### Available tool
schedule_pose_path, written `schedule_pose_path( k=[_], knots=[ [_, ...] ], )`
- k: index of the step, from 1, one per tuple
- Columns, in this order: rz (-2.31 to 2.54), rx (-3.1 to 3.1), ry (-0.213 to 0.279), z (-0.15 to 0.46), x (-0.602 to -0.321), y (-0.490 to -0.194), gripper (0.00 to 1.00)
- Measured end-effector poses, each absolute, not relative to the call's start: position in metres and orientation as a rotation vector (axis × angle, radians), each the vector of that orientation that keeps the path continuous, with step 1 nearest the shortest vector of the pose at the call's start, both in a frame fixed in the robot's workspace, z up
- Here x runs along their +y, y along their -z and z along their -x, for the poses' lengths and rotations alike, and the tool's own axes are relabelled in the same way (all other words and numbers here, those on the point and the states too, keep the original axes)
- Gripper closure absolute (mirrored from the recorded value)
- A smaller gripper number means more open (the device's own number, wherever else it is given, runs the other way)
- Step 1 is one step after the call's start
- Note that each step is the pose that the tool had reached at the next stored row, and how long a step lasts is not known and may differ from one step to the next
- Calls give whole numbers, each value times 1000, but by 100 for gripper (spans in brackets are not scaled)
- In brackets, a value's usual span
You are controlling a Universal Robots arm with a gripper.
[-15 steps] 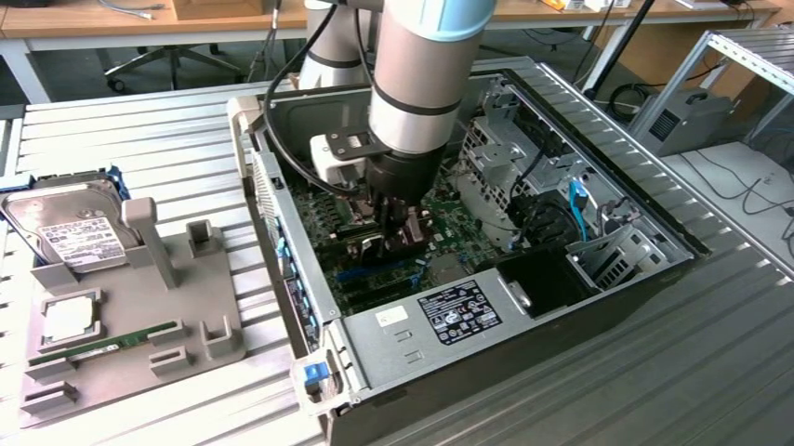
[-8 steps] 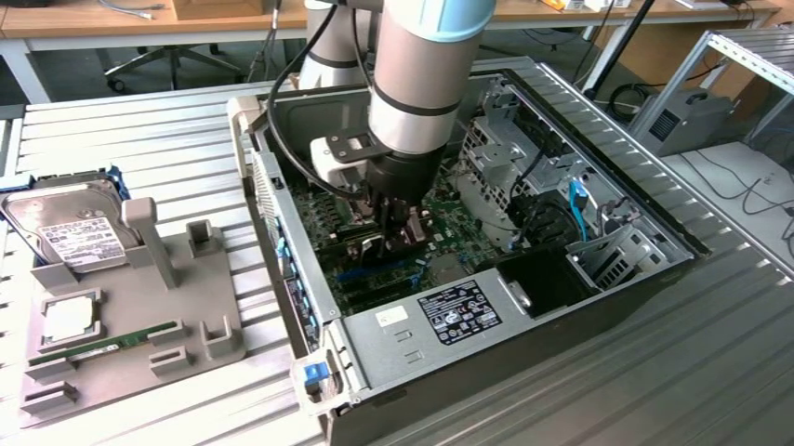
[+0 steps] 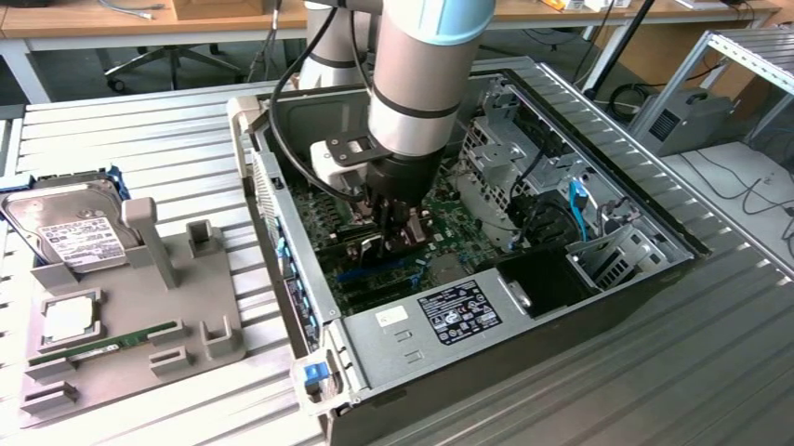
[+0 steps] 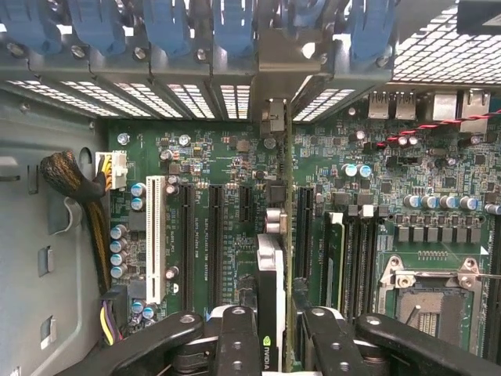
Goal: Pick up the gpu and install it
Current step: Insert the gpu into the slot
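Tool is clamped on the gpu, holding it edge-on low over the motherboard slots inside the open PC case, so pickup's done, but it doesn't look fully seated yet.

green motherboard, blue slot clips, black gpu w/ silver bracket, black pincer, grey tray

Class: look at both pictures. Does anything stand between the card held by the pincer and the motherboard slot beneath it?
Nothing visible does. The pincer grips the gpu edge-on, directly over a bare expansion slot on the motherboard. Its metal bracket already lines up with the case's rear slot openings.
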State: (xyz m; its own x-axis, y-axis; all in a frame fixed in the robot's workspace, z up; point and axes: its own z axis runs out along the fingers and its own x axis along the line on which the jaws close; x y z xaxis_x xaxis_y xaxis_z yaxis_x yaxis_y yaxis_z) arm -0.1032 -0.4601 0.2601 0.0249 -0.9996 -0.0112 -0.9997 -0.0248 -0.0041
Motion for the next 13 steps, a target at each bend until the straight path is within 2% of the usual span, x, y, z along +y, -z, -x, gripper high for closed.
schedule_pose_path(
  k=[13],
  knots=[
    [2230, 2197, -8, 105, -460, -258, 73]
  ],
)
